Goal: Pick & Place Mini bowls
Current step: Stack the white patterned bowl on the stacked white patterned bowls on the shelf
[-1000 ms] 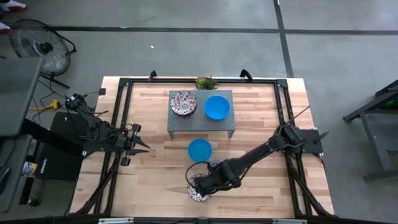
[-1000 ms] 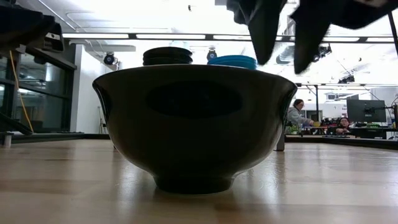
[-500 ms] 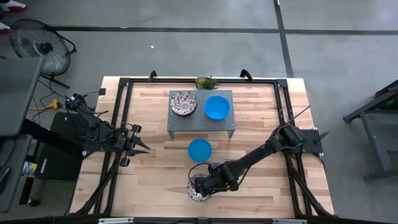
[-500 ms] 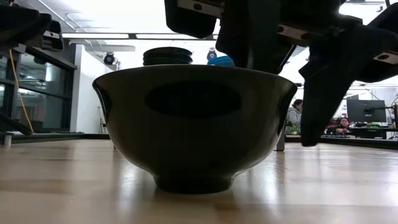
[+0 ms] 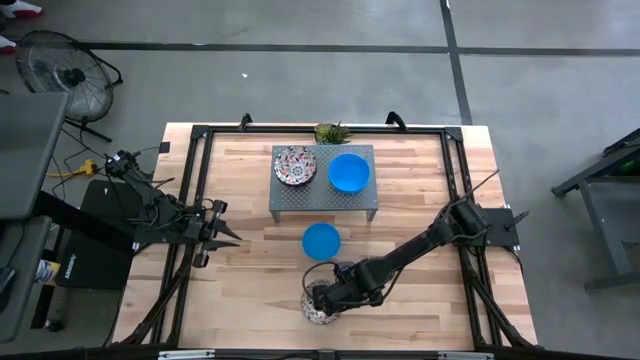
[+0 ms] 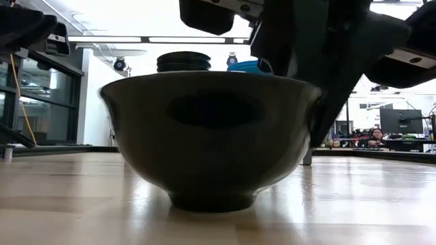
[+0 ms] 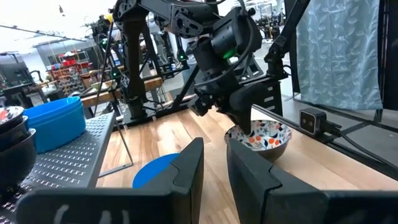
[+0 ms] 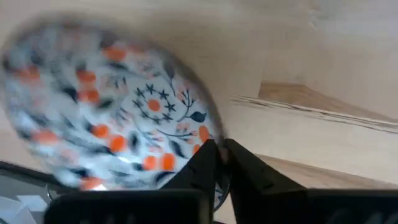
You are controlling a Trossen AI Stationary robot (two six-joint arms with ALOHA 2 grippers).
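The right gripper [image 5: 322,301] is down at the floral mini bowl [image 5: 319,306] near the front edge of the worktop [image 5: 420,300], about midway along it. Its two fingers [image 8: 208,163] are pinched on the bowl's rim, one inside and one outside the wall, with only the rim's thickness between them. In the low view the bowl [image 6: 212,139] sits with its foot on the wood.

A single blue mini bowl [image 5: 321,240] rests on the worktop just behind the gripped one, in front of a grey perforated riser [image 5: 324,195] that stands toward the back edge. On the riser are a stack of floral bowls [image 5: 294,165] on its left half and a stack of blue bowls [image 5: 348,172] on its right half. A small green plant [image 5: 331,132] sits at the back edge behind the riser.

The left gripper [image 5: 226,238] hangs over the left edge of the worktop, well apart from every bowl, its fingers [image 7: 186,171] a narrow gap apart and holding nothing.
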